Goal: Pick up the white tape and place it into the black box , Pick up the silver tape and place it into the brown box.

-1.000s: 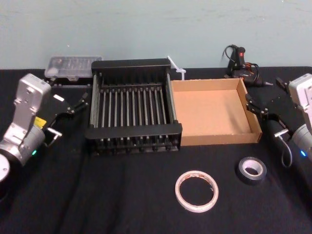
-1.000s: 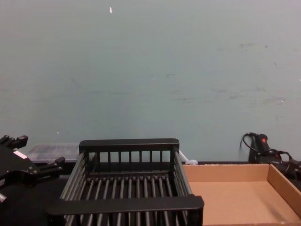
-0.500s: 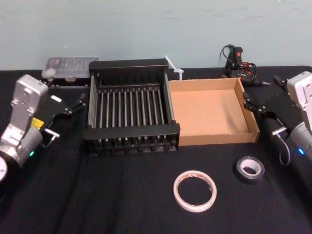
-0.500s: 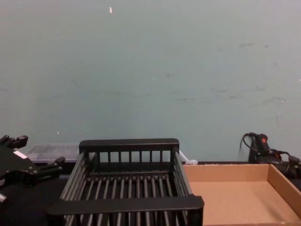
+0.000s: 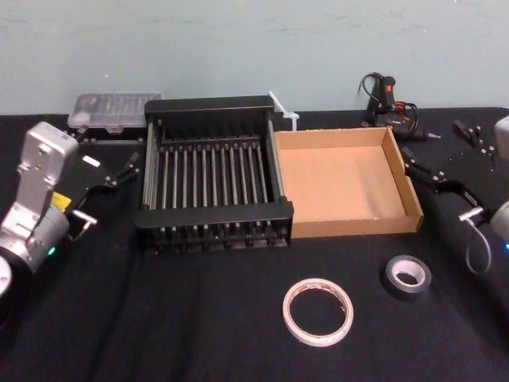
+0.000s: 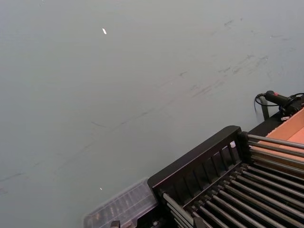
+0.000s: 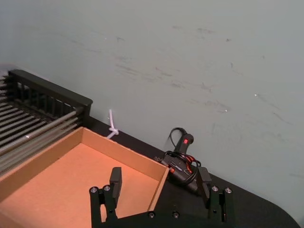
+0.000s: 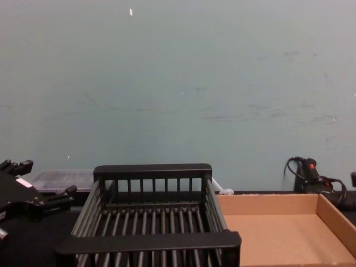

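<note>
The white tape (image 5: 318,312), a thin wide ring, lies flat on the black cloth near the front. To its right lies the smaller silver tape (image 5: 408,276). Behind them the black box (image 5: 215,215), a slatted crate, stands beside the brown box (image 5: 358,225), a shallow cardboard tray. Both are empty. My left gripper (image 5: 109,149) hovers open left of the crate, holding nothing. At the tray's right side my right gripper (image 7: 160,183) is open and empty, with the tray's far corner (image 7: 159,183) between its fingers in the right wrist view.
A clear plastic organiser case (image 5: 111,107) sits behind the crate at the back left. A black glue gun with cables (image 5: 386,99) lies at the back right, and a white tie (image 5: 285,107) behind the boxes. A wall closes the back.
My right gripper has drawn away to the right, off the brown box's side wall. The left arm and both tapes have stayed where they were.
</note>
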`<state>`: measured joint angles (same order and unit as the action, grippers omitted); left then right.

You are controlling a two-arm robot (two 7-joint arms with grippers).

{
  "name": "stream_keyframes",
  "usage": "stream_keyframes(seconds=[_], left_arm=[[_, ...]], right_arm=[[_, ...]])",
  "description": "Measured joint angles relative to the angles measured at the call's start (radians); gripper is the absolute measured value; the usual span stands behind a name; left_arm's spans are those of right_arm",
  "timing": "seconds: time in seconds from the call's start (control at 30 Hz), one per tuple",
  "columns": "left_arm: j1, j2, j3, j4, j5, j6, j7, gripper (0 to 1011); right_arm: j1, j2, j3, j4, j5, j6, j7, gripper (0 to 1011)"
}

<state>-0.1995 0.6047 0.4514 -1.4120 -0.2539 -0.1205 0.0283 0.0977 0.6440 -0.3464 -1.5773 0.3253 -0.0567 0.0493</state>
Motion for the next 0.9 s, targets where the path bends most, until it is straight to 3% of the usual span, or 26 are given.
stream_keyframes(seconds=[0.6,0.9], left_arm=[[0.0,0.0,0.0,0.0,0.0,0.0,0.0,1001],[0.0,0.0,0.0,0.0,0.0,0.0,0.0,1001]], right_arm=[[-0.215,0.109,0.18,-0.275,0.178,0.221,0.077,1002],[-0.313,0.139,0.246,-0.355,0.235,0.289,0.12,1002]])
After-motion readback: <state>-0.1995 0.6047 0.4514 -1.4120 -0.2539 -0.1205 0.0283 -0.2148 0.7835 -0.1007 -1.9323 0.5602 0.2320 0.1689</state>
